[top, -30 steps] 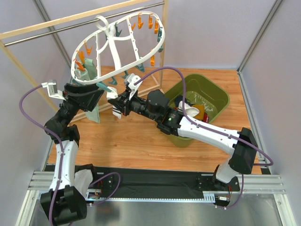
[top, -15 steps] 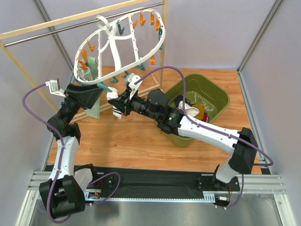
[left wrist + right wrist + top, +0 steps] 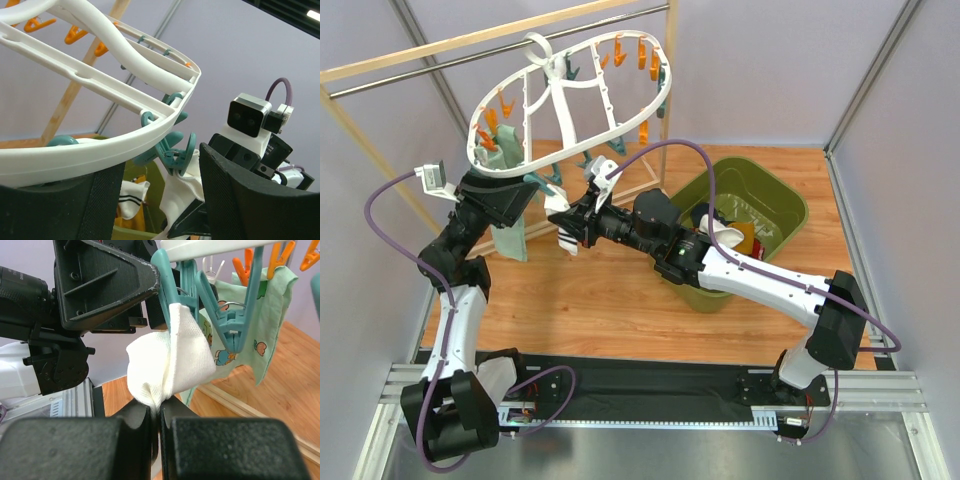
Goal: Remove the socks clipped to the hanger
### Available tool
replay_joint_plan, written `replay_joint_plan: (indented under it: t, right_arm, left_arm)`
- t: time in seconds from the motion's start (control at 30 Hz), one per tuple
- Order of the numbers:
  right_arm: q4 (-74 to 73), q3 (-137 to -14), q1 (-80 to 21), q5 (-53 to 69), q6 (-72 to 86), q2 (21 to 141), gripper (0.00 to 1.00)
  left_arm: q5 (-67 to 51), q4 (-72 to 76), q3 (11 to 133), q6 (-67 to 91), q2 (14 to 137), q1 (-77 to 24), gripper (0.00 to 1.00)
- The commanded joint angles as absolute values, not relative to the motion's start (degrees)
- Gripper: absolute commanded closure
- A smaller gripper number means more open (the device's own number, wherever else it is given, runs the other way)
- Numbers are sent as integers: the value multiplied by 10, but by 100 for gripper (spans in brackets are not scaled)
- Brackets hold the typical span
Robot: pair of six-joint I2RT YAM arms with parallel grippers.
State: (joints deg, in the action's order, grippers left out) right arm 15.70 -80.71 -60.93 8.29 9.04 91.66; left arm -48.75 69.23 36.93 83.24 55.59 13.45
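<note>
White sock (image 3: 167,360), pinched in right jaws, clearest from wrist; left jaws spread.

Pinching white sock (image 3: 170,362) tight in right gripper (image 3: 156,411), top caught in teal clip (image 3: 166,295), mint sock (image 3: 265,305) hanging behind.

Barred straight above the left gripper (image 3: 159,172) by the white hanger (image 3: 100,150) rim, lying across over the spread jaws. Crowded just ahead by teal clips (image 3: 175,150), the white sock (image 3: 182,187) and the right gripper (image 3: 159,407) pinched on that sock. Hemmed above the right gripper by the teal clips, above-left by the left gripper's black body, beyond-right by a mint sock (image 3: 250,325). Open only below both, down to the wooden surface (image 3: 620,290).
</note>
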Motion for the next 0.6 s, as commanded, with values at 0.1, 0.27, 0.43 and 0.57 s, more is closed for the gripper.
replay_joint_plan:
  t: [0.1, 0.27, 0.43, 0.57]
  right_arm:
    - [163, -832, -607, 95, 98, 912, 100]
    - [157, -837, -607, 96, 98, 914, 100]
    - [156, -839, -607, 97, 97, 917, 100]
    - [153, -836, -607, 95, 96, 914, 100]
  left_arm:
    - [-487, 875, 401, 840, 564, 126, 35]
    - [-487, 875, 408, 842, 559, 122, 40]
    - [-485, 875, 411, 848, 558, 122, 50]
    - [-478, 875, 410, 854, 560, 122, 73]
